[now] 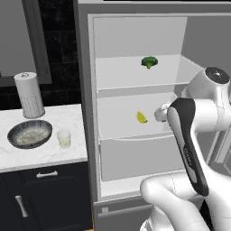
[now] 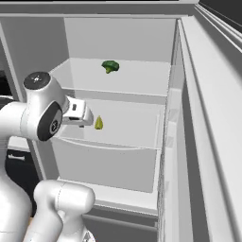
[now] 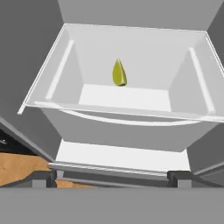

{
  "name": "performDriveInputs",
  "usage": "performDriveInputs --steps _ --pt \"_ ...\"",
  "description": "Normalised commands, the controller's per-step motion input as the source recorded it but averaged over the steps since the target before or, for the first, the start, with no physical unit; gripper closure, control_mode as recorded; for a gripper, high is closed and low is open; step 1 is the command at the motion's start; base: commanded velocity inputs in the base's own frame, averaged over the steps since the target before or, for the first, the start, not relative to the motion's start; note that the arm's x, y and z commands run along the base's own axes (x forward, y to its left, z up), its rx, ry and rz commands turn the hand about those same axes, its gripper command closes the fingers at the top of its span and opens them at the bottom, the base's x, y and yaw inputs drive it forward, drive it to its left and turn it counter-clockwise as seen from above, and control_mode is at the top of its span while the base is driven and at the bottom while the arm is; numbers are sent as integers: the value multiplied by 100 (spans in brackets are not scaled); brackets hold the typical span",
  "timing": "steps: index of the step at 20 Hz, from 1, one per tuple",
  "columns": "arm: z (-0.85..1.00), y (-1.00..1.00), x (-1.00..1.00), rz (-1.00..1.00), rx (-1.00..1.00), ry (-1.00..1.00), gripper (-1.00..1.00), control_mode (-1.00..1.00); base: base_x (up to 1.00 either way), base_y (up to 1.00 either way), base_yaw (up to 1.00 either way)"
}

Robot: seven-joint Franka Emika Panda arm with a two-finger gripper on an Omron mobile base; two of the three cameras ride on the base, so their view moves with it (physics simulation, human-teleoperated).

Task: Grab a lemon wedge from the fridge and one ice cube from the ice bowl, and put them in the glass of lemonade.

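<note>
Wide-open and empty, the gripper (image 3: 112, 178) hangs just outside the fridge (image 1: 85, 90), aimed at the lemon wedge (image 3: 119, 73) on the middle shelf (image 1: 117, 128). Broccoli (image 1: 149, 62) sits one shelf up; ice bowl (image 1: 30, 133) and glass of lemonade (image 1: 64, 138) share the counter (image 1: 67, 117).

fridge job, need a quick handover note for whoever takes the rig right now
Gripper: open, empty, aimed into the open fridge, short of the wedge.
Lemon wedge: on the middle fridge shelf, untouched; broccoli on the shelf above.
Ice bowl and glass of lemonade: side by side on the counter left of the fridge.
Done: fridge door open.
Left: grab wedge, drop in glass, then one ice cube.
</note>
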Motion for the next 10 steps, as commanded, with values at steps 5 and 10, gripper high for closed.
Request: performDriveInputs --steps 5,10 --pt "-95 5 78 1 1 1 -100 -100 0 0 0" --pt "-60 9 67 1 0 1 -100 -100 0 0 0"
